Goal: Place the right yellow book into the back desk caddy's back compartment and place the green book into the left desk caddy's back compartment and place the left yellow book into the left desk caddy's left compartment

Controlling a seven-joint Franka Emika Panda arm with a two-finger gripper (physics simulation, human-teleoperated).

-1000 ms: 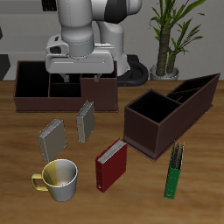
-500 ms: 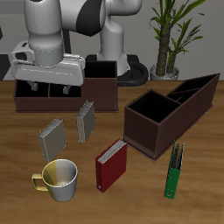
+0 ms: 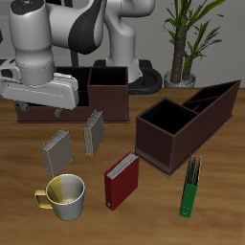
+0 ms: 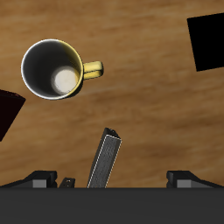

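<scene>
I see two grey-tan books (image 3: 57, 150) (image 3: 94, 132), a red book (image 3: 121, 181), a green book (image 3: 191, 186), dark brown caddies (image 3: 182, 122) (image 3: 107, 94), a white, yellow-handled mug (image 3: 61, 196) and a brown woodgrain table (image 3: 153, 206)

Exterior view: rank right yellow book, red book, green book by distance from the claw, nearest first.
1. right yellow book, just in front of the claw.
2. red book, mid-table, nearer the front edge.
3. green book, across the table, in front of the skewed caddy.
</scene>
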